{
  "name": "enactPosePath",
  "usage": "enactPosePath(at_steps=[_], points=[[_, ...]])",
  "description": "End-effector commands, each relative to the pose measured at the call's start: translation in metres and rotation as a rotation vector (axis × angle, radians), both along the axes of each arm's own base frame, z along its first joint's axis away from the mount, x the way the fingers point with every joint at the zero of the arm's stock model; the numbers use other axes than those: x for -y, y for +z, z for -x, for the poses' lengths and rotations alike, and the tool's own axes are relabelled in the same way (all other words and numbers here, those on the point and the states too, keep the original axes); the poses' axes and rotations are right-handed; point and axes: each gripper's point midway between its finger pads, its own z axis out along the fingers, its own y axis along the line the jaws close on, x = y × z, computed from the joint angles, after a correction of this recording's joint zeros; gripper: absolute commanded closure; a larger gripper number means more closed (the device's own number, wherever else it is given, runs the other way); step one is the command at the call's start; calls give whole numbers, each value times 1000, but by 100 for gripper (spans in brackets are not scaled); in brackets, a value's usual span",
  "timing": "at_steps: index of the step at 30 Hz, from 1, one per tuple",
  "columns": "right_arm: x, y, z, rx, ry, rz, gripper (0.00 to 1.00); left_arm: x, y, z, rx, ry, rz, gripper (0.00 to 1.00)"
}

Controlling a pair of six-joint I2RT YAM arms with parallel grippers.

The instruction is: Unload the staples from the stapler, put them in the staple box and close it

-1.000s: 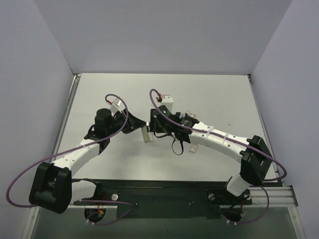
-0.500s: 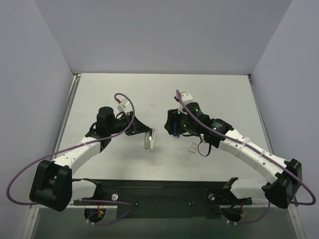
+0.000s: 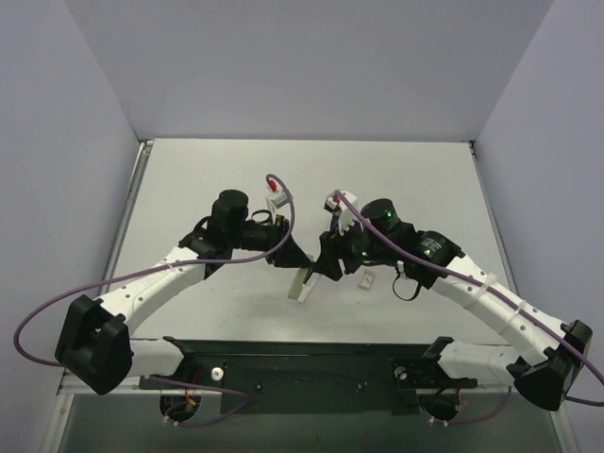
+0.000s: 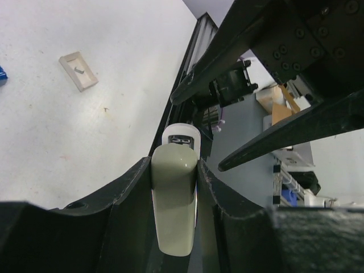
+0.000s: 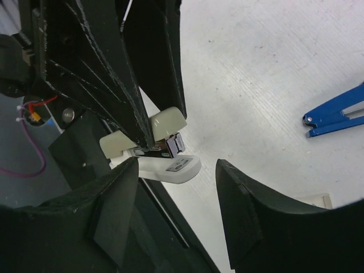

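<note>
The stapler I see is cream-topped with a white base (image 5: 177, 168), not blue. My left gripper (image 4: 173, 165) is shut on its cream top (image 4: 173, 210) and holds it tilted above the table near the front edge (image 3: 302, 282). In the right wrist view a silver magazine end (image 5: 176, 144) shows between top and base; I cannot make out single staples. My right gripper (image 5: 177, 165) is open, its fingers either side of the stapler's white front end, not touching. From above it (image 3: 326, 268) sits just right of the left gripper (image 3: 298, 267).
A blue two-armed tool with a black pivot (image 5: 334, 114) lies on the table to the right. A small beige rectangular piece (image 4: 78, 71) lies nearby, also visible from above (image 3: 366, 280). The black front rail (image 3: 302, 363) runs just below the grippers.
My left gripper has carried the stapler right and toward the front edge. My right gripper has swung right and up, and now sits at the stapler's front end.
</note>
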Motion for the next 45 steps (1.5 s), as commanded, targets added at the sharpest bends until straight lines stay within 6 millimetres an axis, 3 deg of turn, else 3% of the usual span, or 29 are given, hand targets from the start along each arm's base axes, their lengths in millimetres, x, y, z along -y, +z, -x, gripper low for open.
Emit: enactPosePath(at_steps=[1, 10, 22, 29, 40, 45], points=[[-1, 32, 20, 37, 125, -87, 48, 3, 17, 14, 86, -94, 13, 100], [4, 43, 36, -36, 201, -178, 49, 1, 28, 33, 135, -164, 58, 100], [-9, 45, 45, -120, 292, -216, 52, -1, 50, 55, 218, -228, 137, 100], [-17, 51, 52, -138, 356, -251, 54, -2, 53, 58, 229, -241, 148, 100], [-22, 43, 56, -175, 385, -247, 58, -4, 60, 63, 249, -252, 171, 100], [-25, 44, 59, -181, 413, -262, 66, -4, 61, 63, 251, -248, 173, 100]])
